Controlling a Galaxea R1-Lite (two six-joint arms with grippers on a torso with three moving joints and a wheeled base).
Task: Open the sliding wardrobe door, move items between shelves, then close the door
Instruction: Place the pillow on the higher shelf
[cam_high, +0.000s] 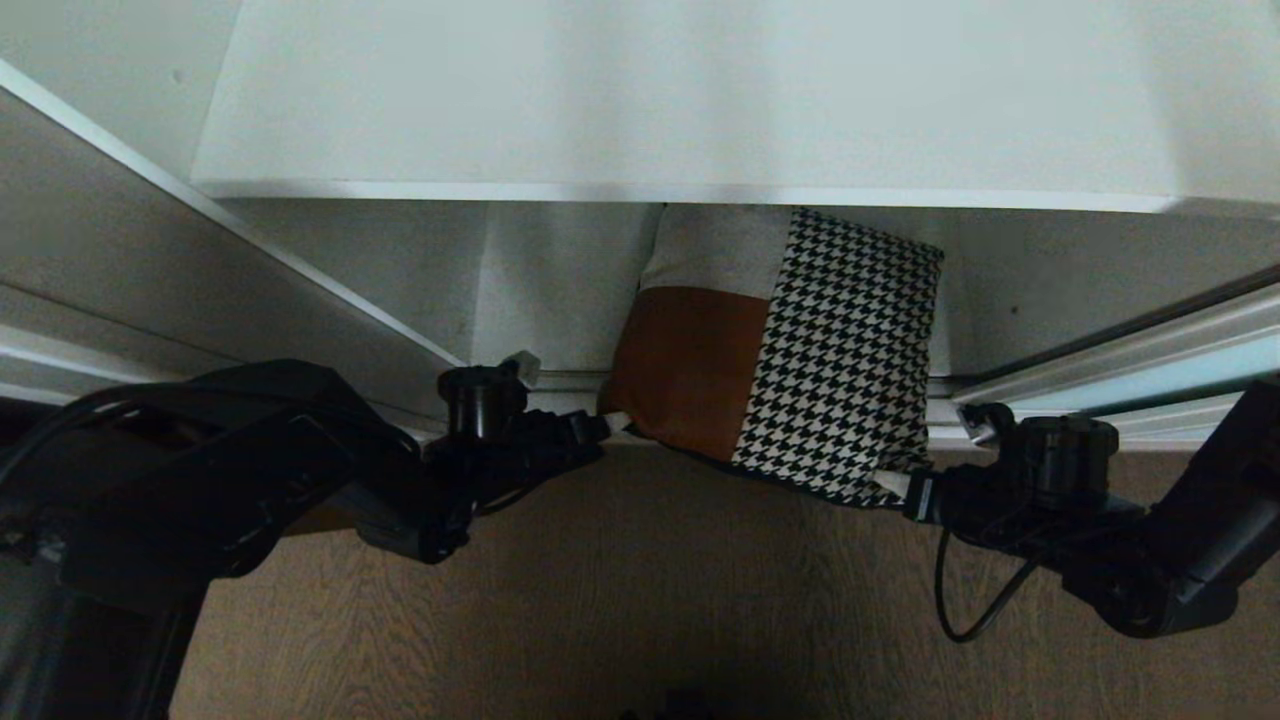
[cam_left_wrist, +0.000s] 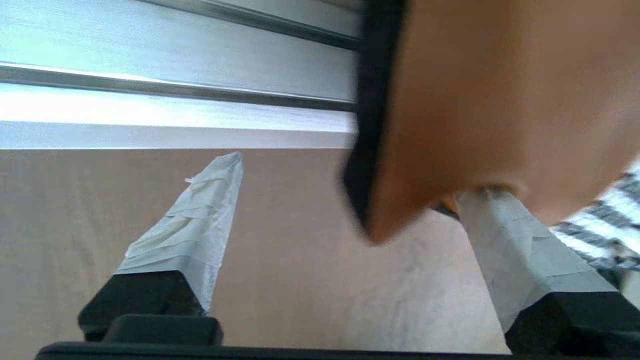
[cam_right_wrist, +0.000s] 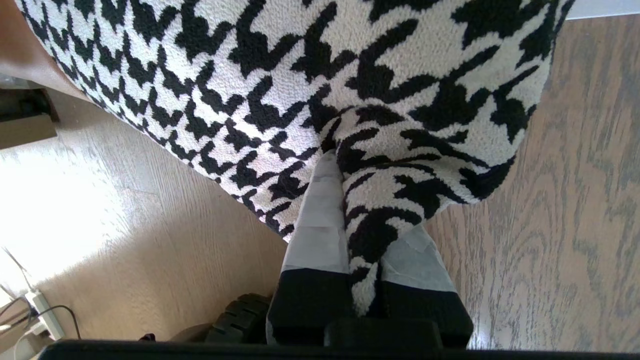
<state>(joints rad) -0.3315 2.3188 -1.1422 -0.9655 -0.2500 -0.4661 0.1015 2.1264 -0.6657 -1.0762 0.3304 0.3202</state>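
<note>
One cushion (cam_high: 790, 350), tilted, corner floorward

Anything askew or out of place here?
Yes: the cushion lies tilted, half off the lowest shelf, its corner overhanging the wooden floor. The right gripper is pinching that corner; the left gripper is open.
</note>
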